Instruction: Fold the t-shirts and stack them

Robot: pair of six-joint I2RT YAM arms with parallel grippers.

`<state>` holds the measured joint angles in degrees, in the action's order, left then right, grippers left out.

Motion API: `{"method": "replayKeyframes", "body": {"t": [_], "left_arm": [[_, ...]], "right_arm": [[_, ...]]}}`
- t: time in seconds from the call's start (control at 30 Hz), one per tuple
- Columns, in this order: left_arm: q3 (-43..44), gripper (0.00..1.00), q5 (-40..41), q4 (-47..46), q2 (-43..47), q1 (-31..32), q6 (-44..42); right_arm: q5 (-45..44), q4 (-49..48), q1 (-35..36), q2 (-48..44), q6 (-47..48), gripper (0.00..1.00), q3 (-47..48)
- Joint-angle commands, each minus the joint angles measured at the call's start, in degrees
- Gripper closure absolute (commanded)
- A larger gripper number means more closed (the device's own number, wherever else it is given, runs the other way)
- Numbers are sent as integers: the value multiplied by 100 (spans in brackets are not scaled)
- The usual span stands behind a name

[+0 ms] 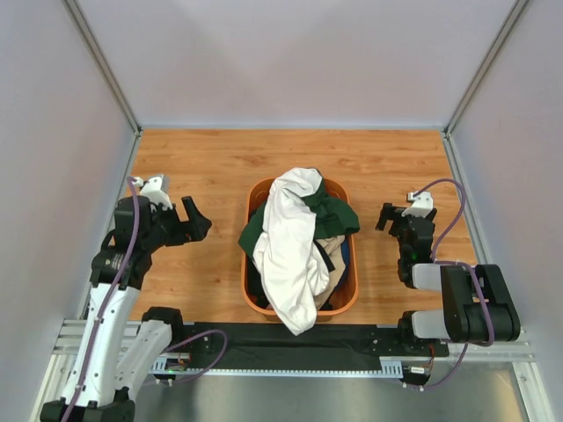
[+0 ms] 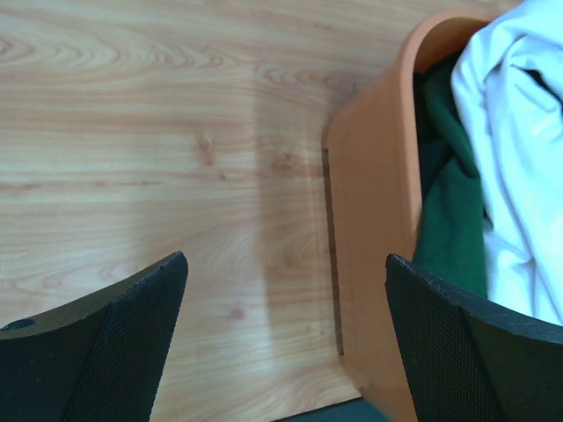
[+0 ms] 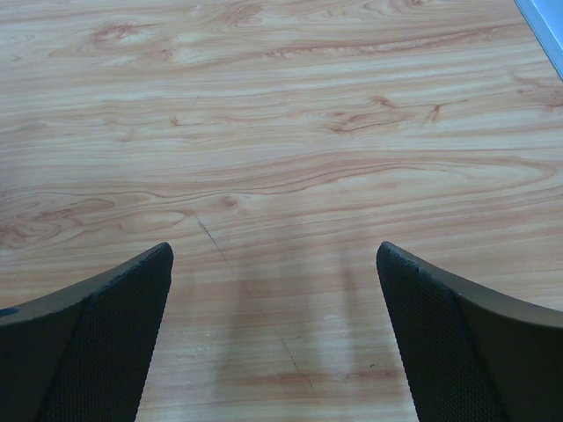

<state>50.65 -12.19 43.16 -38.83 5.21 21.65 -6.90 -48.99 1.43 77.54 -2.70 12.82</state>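
Note:
A white t-shirt (image 1: 290,242) with dark green sleeves (image 1: 334,211) lies heaped on top of an orange basket (image 1: 347,299) in the table's middle, draping over its near rim. Beige (image 1: 334,272) and black cloth shows beneath it. The white and green shirt (image 2: 519,132) and the basket wall (image 2: 374,193) also show in the left wrist view. My left gripper (image 1: 195,220) is open and empty, left of the basket and pointing at it. My right gripper (image 1: 389,217) is open and empty, right of the basket, above bare wood (image 3: 281,176).
The wooden table (image 1: 211,167) is walled by grey panels on three sides. A metal rail (image 1: 299,343) with the arm bases runs along the near edge.

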Motion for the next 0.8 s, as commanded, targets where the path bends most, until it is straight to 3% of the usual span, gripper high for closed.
{"method": "replayKeyframes", "body": {"t": [0.0,0.33,0.4,0.47,0.53,0.57,0.6,0.7,0.73,0.77], "left_arm": [[138,0,-213,150,-405,-12,-108],[-20,0,-706,-97,-767,-143,-100],[-47,0,-698,-123,-740,-143,-82],[-55,0,-697,-132,-740,-152,-64],[-47,0,-689,-132,-758,-152,-64],[-47,0,-697,-123,-749,-161,-56],[-47,0,-706,-123,-732,-161,-64],[-64,0,-724,-141,-679,-161,-56],[-64,0,-715,-123,-687,-161,-29],[-73,0,-706,-149,-679,-170,-20]], "right_arm": [[4,-295,15,-46,77,0,159],[-22,-286,33,-54,68,0,160],[-354,-226,172,-142,85,0,220],[-1092,596,488,-825,121,0,536],[-1976,2624,542,-1727,-700,0,1453],[-2243,3310,525,-2003,-1175,0,1791],[-2281,4596,525,-2267,-1615,0,2194],[-1046,5748,525,-3199,-2065,0,2989],[263,5717,534,-3584,-2068,0,3094],[842,5682,638,-3683,-2120,0,3278]]}}
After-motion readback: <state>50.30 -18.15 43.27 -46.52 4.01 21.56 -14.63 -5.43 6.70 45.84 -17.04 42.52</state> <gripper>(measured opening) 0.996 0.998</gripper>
